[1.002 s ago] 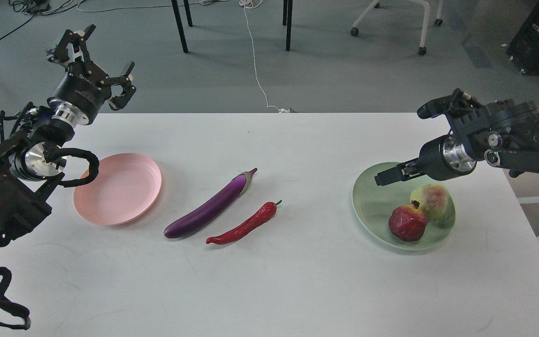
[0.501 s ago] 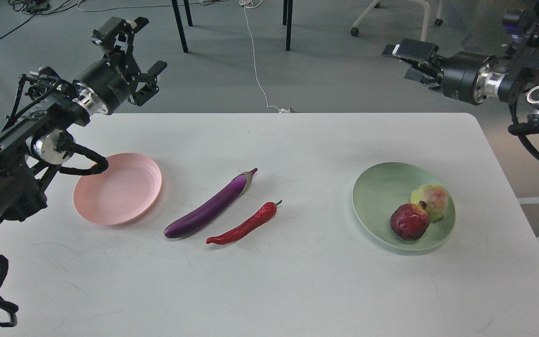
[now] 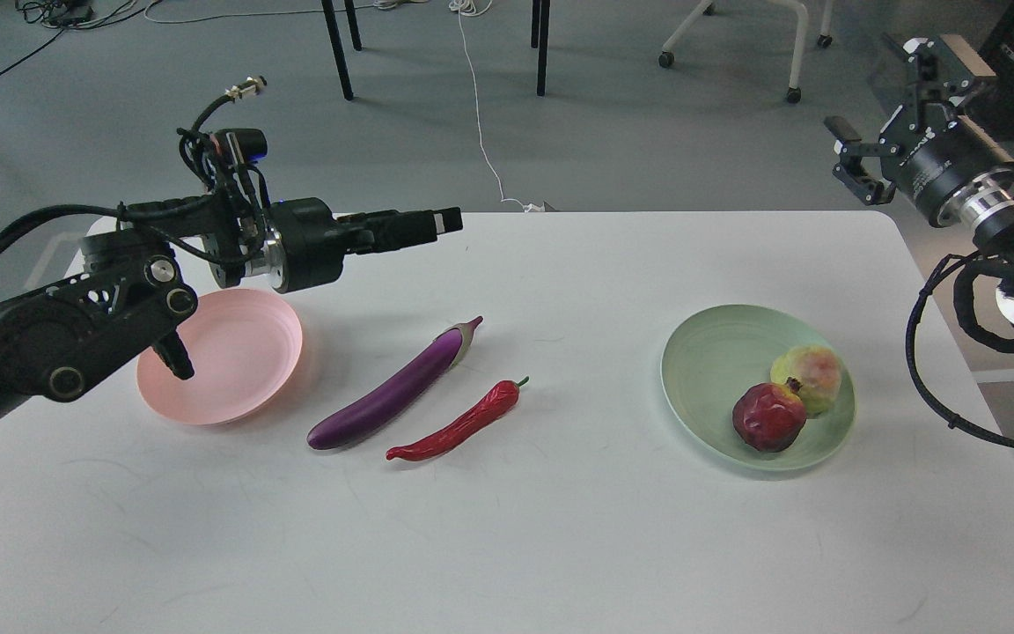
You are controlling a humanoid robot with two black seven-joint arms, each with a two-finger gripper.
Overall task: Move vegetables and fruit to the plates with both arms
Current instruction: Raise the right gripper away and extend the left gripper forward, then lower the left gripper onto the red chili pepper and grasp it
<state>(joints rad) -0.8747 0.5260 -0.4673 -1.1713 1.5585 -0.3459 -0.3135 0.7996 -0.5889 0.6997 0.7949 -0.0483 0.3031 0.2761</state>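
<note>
Head view: left gripper edge-on

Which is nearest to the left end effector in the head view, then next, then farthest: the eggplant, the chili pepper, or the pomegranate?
From the left end effector:
1. Eggplant, just below it, mid-table.
2. Chili pepper, beside the eggplant on its right, slightly nearer the robot.
3. Pomegranate, far right, on the green plate.

text: none legible | right end effector: faint pale lettering on its black body, too small to read | plates, produce, counter: no labels, brands, numbers or signs made out
</note>
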